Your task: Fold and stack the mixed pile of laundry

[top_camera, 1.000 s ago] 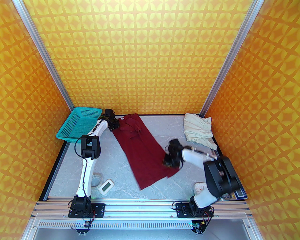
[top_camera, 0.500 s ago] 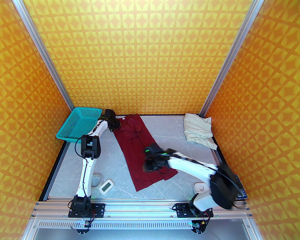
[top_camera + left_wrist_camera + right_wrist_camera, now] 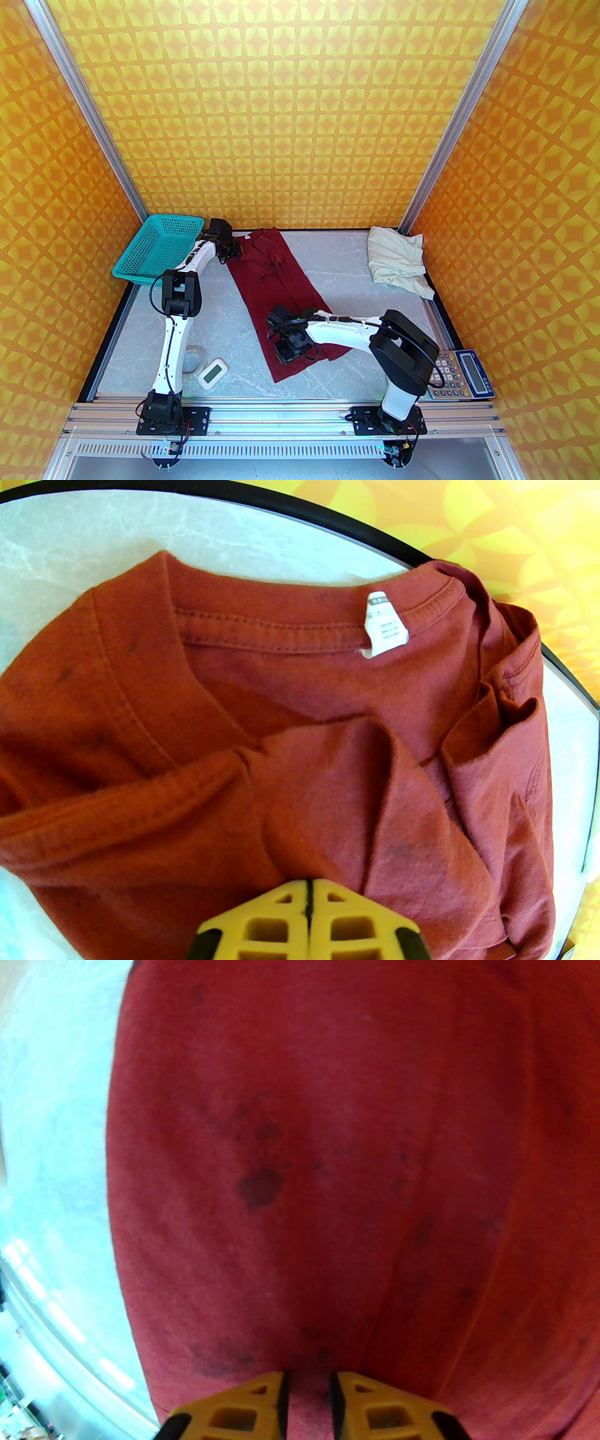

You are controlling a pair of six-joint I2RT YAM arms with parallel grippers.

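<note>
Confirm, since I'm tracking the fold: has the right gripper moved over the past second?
Yes: the right gripper swept left over the dark red T-shirt, away from the unmoved cream garment.

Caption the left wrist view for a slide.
Left gripper pinching bunched dark red T-shirt below its collar and white label.

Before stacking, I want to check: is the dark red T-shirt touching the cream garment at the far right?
Apart. The top view shows bare table between the dark red T-shirt and the cream garment.
</note>
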